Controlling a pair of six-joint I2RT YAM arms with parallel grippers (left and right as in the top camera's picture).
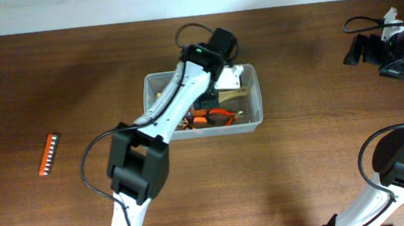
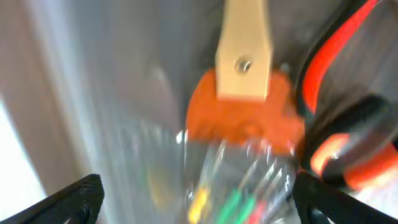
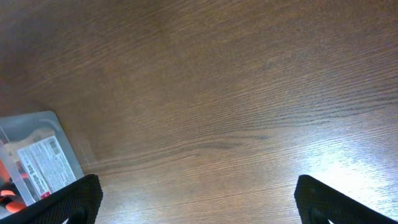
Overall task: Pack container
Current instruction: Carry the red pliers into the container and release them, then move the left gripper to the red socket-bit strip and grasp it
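Overhead, the container [image 1: 218, 130] sits mid-worktop [image 1: 55, 81], with the left arm reaching over it. On the left wrist view the left fingers [image 2: 78, 199] are spread wide just above its contents — a blurred clear case of screwdrivers [image 2: 236, 193], an orange scraper with a tan wooden handle [image 2: 244, 50], and orange-handled pliers [image 2: 348, 155]. Well off to the right, the right fingers [image 3: 74, 199] are also spread, pinching nothing, over bare wood. 1 orange strip [image 1: 48, 155] lies far left.
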